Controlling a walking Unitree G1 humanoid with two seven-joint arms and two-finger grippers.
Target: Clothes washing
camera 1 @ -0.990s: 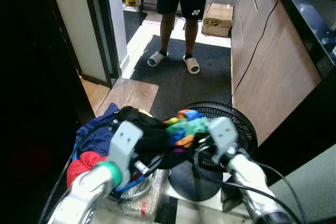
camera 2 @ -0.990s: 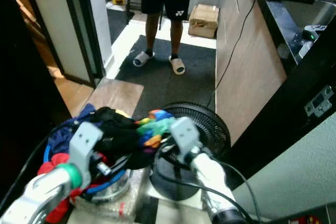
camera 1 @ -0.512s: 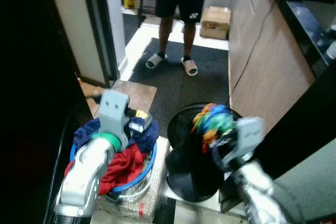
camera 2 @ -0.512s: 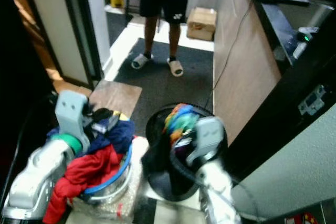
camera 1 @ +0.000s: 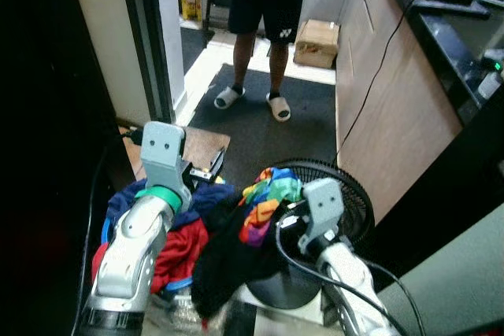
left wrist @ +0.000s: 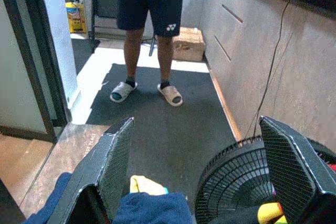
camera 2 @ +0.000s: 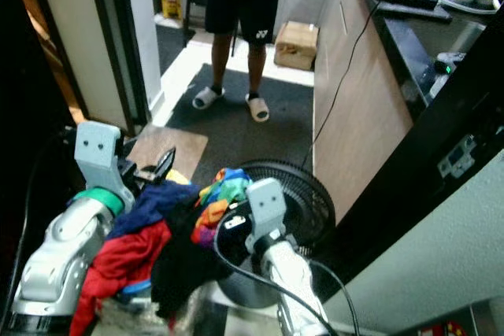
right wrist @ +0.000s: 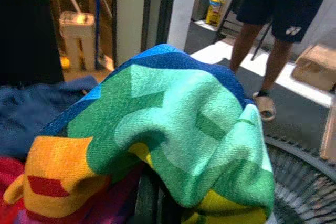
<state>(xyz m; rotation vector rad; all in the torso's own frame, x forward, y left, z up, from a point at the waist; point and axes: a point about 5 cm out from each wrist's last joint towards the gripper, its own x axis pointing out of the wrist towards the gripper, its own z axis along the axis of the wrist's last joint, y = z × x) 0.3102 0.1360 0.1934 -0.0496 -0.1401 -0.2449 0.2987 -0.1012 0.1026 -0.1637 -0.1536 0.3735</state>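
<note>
The rainbow-striped cloth (camera 1: 268,194) hangs bunched from the right end effector (camera 1: 293,214), clamped on it, above the floor fan to the laundry basket's (camera 1: 175,285) right, a black garment (camera 1: 224,253) trailing beneath. The left end effector (left wrist: 197,174), fingers apart and empty, hovers over the blue garment (left wrist: 149,208). The trailing cloth could snag the floor fan's (camera 1: 350,194) grille or spill. A person (camera 1: 264,5) stands beyond.

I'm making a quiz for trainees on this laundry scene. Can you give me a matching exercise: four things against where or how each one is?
Things
1. multicoloured cloth
2. left gripper
3. cardboard box
4. red garment

Places or states
A. open, above the blue clothes
B. on the floor behind the person
C. held up by the right gripper
D. in the laundry pile, under the left arm

Pairs: 1-C, 2-A, 3-B, 4-D
</note>
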